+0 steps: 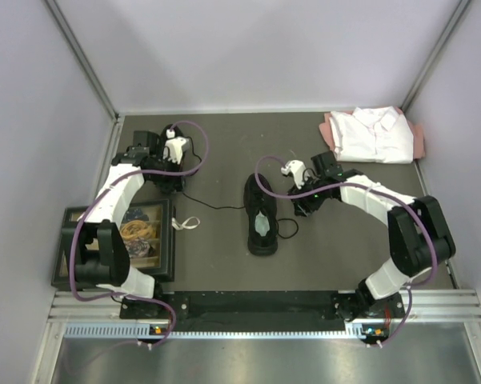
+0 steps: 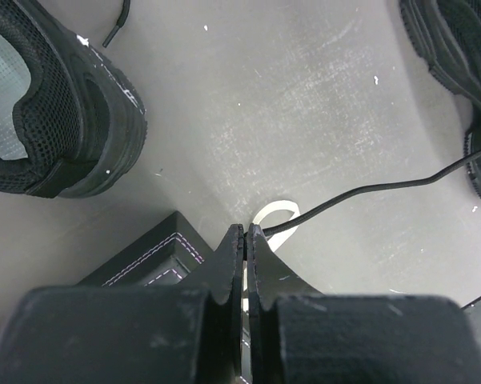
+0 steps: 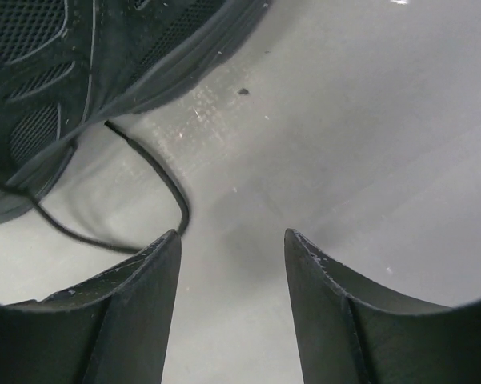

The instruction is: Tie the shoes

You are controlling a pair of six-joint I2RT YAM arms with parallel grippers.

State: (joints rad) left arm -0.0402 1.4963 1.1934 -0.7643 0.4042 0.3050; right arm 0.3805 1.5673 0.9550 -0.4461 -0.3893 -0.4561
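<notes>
1. A black box [image 1: 168, 248] is sitting left of the mid-table shoe [image 1: 262, 214], a white shirt [image 1: 376, 134] far right
2. The left gripper [image 2: 246, 232] is pinching the lace [image 2: 368, 190]; the right gripper [image 3: 232, 240] is gaping empty
3. Pale walls [image 1: 264, 48] are enclosing the grey table [image 1: 224, 152]

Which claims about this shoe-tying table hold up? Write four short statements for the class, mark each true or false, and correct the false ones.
1. The left gripper is shut on a black lace. True.
2. The right gripper grips a shoe. False: its jaws stand open over bare table, with nothing between them.
3. A folded white shirt lies in the far right corner. True.
4. The shoe with the pale insole is tied in a neat bow. False: its lace trails loose across the table.
</notes>
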